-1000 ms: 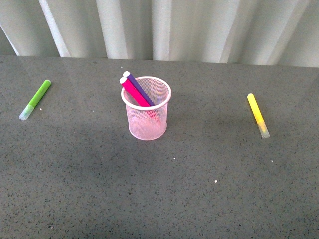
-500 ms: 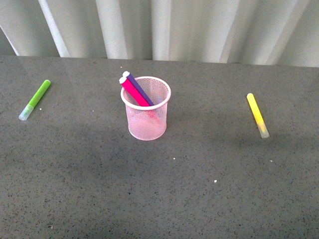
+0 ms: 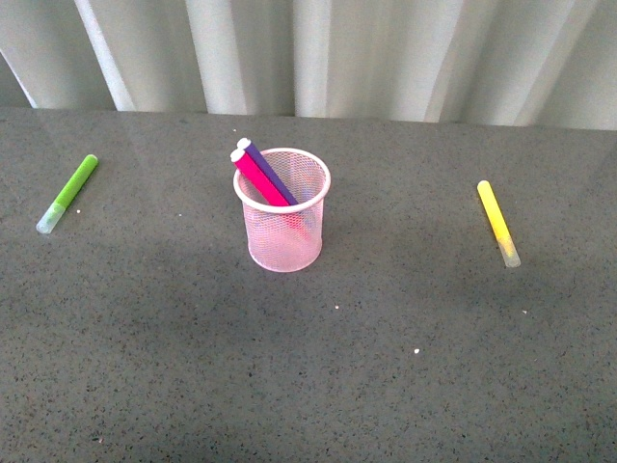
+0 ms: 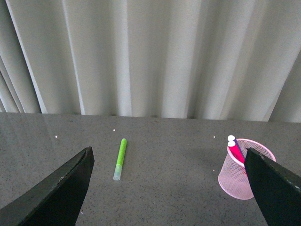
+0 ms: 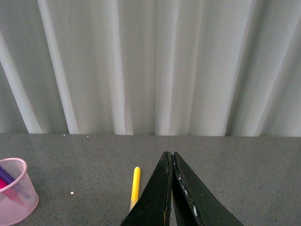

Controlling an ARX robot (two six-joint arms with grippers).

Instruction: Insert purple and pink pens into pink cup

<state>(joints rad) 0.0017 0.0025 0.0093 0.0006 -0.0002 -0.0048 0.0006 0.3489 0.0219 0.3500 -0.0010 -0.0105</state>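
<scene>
The pink cup (image 3: 282, 220) stands upright on the dark table, a little left of centre in the front view. Inside it lean the pink pen (image 3: 258, 177) and the purple pen (image 3: 271, 174), their pale ends poking out over the rim to the left. Neither arm shows in the front view. In the left wrist view my left gripper (image 4: 169, 162) is open and held back from the table, with the pink cup (image 4: 244, 172) close to one finger. My right gripper (image 5: 170, 155) is shut with nothing in it, and the pink cup (image 5: 14, 193) sits at the frame's edge.
A lime-green marker (image 3: 67, 193) lies at the table's left, also the green marker (image 4: 120, 159) between my left fingers' view. A yellow marker (image 3: 498, 223) lies at the right, seen as the yellow marker (image 5: 135, 187) beside my right fingers. White curtains hang behind the table.
</scene>
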